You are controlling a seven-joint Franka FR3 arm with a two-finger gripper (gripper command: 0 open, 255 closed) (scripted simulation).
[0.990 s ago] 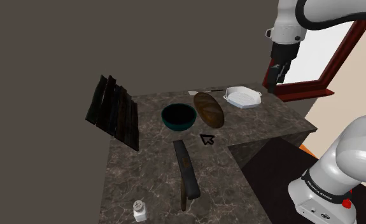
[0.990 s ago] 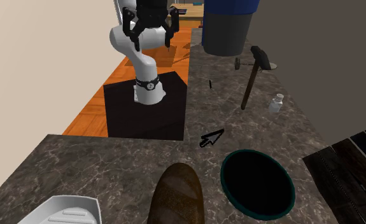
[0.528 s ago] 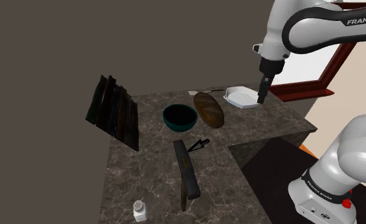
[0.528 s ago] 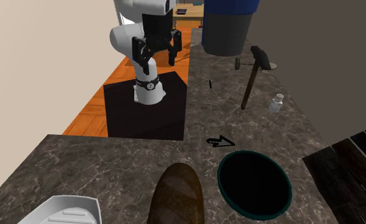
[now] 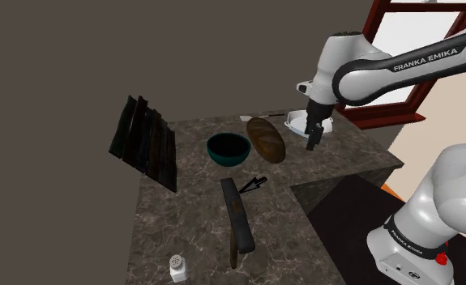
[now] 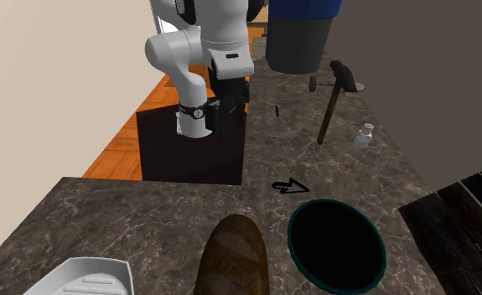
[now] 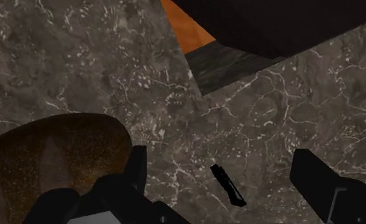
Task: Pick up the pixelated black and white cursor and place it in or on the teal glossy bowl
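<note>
Two black fingers (image 7: pixel 321 181) are standing wide apart in the wrist view, gripping nothing. The gripper (image 5: pixel 312 142) is hanging above the dark veined counter (image 5: pixel 190 219), just beside the brown loaf (image 5: pixel 266 138) and in front of the white ridged dish (image 5: pixel 296 121). The black and white cursor (image 5: pixel 253 185) is lying on the counter between the handle end of the hammer (image 5: pixel 237 220) and the teal bowl (image 5: pixel 228 150), near the bowl but apart from it. In the wrist view it is showing as a thin dark sliver between the fingers, untouched. A small white shaker (image 5: pixel 177 268) is standing near the hammer's handle end, and a dark slatted rack (image 5: pixel 144 143) is sitting at the counter's edge on the shoulder view's left.
</note>
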